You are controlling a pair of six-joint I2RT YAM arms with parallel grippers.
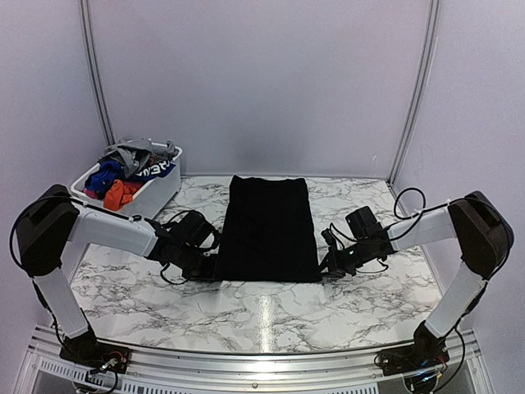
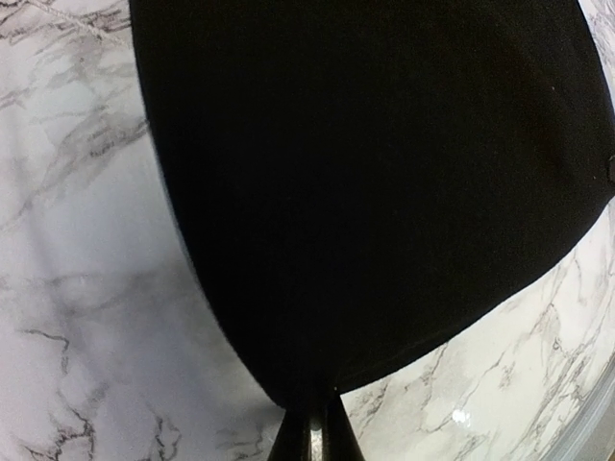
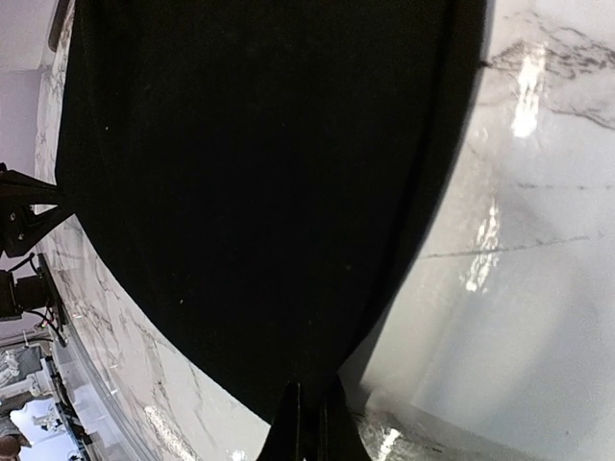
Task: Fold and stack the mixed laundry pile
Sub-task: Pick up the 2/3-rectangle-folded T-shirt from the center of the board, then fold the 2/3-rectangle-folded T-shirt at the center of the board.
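Item: left gripper [image 2: 315,403], fingers brought together on the near-left corner of the black garment [image 1: 269,226]. The cloth runs right into the fingertips in the wrist view, so it reads as a pinch on fabric rather than on air. Item: right gripper [image 3: 309,394], likewise drawn together, on the near-right corner of the same piece. Garment: one large black rectangle, spread flat and fairly smooth at the middle of the marble table [image 1: 246,316], long axis running away from the arms, far edge near the back wall. Handling, by judgement: soft, limp and light, with no stiffness of its own, so it will sag between two holds and drag on the glossy stone; nothing fragile. Best hold: the two near corners, as now, taking both layers if it is doubled, which the pictures do not settle. Remainder: laundry pile [image 1: 123,172], grey, blue and orange-red pieces heaped in the white plastic basket [image 1: 164,195] at the far left corner, well apart from the black piece.
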